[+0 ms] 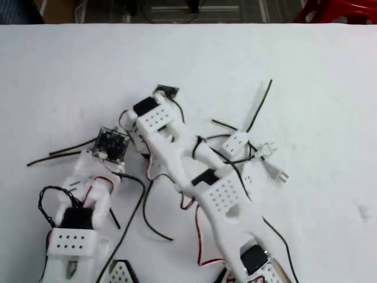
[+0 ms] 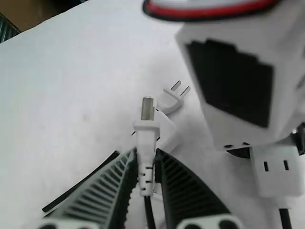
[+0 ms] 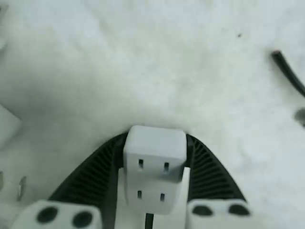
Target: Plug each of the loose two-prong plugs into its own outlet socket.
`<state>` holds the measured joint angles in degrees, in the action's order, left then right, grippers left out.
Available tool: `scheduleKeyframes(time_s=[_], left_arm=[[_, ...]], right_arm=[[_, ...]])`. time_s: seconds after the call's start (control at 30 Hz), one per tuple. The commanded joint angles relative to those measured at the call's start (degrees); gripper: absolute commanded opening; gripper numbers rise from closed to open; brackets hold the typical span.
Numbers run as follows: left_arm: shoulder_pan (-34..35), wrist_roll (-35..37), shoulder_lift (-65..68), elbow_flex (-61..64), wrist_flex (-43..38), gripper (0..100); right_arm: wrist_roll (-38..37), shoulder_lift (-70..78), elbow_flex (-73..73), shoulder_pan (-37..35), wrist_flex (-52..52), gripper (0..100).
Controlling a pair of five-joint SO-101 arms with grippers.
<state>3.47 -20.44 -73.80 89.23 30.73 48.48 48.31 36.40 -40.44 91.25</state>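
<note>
We judge the task barely begun: no plug is seated in any socket that we can see, so both insertions are left to do. The left gripper (image 2: 145,153) is clamped on the held plug (image 2: 145,136), its ribbed fingers (image 2: 114,183) pinching the rear of the white body where the black cord (image 2: 150,212) leaves it. That plug's long axis runs along the gripper's own line, with the prongs leading out past the fingertips and away from the wrist. We see the prongs nearly edge-on, so they read as one bare metal blade. The right gripper (image 3: 155,140) is closed around an outlet socket (image 3: 155,150), one finger on each side wall. Its slotted face is turned up toward the wrist camera, and its cord seems to run back between the fingers. The loose plug (image 2: 174,98) lies flat on the table (image 1: 59,71) just beyond the held one and apart from it, its prongs bare and pointing away from the left gripper. A socket block (image 2: 276,174) sits just under the other arm's housing, slots toward the left wrist camera — we cannot tell whether it is the one the right gripper holds. As we read it, one plug and one socket are in hand but not yet lined up — mating them comes first, then the plug on the table.
</note>
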Motion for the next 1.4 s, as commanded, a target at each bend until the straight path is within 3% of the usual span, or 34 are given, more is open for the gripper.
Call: scheduleKeyframes(time_s=[0.0,0.23,0.53,0.67,0.83,0.97,1.23,1.37], left_arm=[[-0.5,0.4,-1.1,-0.4,-1.2,2],[-0.8,-1.2,-1.1,-0.4,-1.1,2],[-2.0,-1.1,-1.2,1.2,-5.1,2],[-5.0,-1.1,-1.2,3.3,-10.8,2],[-11.4,8.4,-1.2,5.7,-28.2,2],[-15.3,10.5,-1.2,5.6,-38.4,2],[-23.8,10.6,-1.2,5.5,-56.2,2],[-26.0,10.6,-1.2,5.5,-59.2,2]], right_arm=[[1.1,1.3,4.5,0.8,3.4,13.1],[0.7,-0.9,9.3,4.5,7.3,36.6],[-0.1,-17.9,9.8,15.1,7.2,37.3],[-12.4,-26.9,9.8,18.3,6.7,37.3],[-29.6,-37.8,9.3,21.8,7.0,37.3],[-43.2,-43.7,9.1,22.5,7.2,37.3],[-53.5,-51.4,3.7,18.9,7.2,37.0],[-57.1,-54.1,2.0,13.9,7.2,25.9]])
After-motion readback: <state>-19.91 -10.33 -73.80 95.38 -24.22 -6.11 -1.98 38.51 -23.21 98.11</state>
